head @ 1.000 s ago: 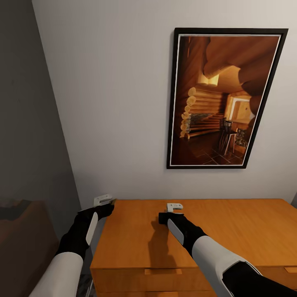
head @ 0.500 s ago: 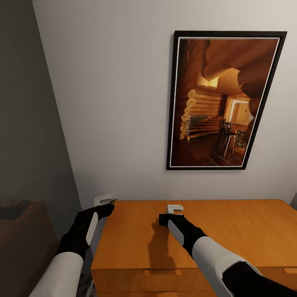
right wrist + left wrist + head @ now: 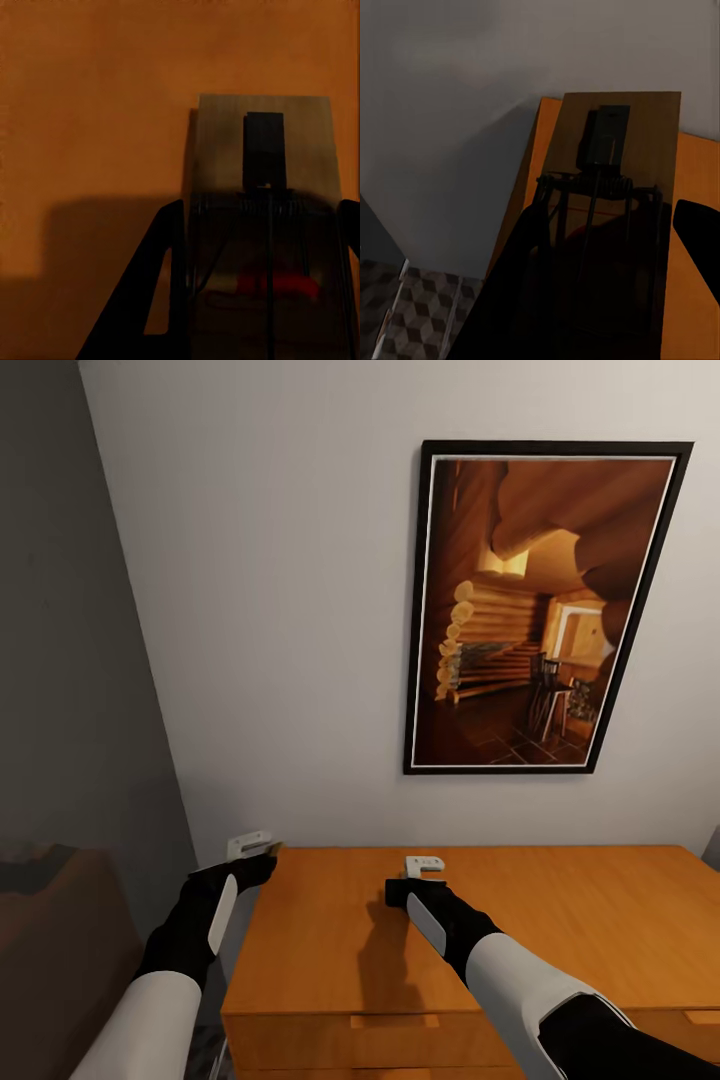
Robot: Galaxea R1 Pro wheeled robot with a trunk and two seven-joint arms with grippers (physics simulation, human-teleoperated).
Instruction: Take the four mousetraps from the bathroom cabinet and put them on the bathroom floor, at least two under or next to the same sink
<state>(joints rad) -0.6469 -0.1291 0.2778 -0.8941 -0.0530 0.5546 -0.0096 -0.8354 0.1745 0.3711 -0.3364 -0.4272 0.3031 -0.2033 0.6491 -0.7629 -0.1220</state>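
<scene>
Each arm carries one of the traps, which reads as a two-at-a-time haul meant to halve the trips to the floor. In the left wrist view a small flat brown wooden mousetrap with a dark metal spring (image 3: 611, 161) sits pinched between the dark fingers (image 3: 694, 225) of the left tool (image 3: 250, 845), which is closed on its near end so the board juts out flat ahead. The right tool (image 3: 424, 863) grips a second flat wooden mousetrap with a dark catch and a red mark (image 3: 264, 187) the same way, seen in the right wrist view. Gripping one end leaves the spring parts close to the fingers and leaves the free end ready to be laid down. The left trap hangs past the corner of the wide honey-orange wooden cabinet (image 3: 560, 920), the right one above its flat top; whether either touches the wood cannot be told. The top looks smooth and bare, with drawer fronts below its front edge. Behind stands a pale grey wall bearing a black-framed picture of a log-cabin interior (image 3: 540, 605), and beside the cabinet the cube-patterned brown and beige tiled floor (image 3: 412, 315) shows, where the traps are bound.
</scene>
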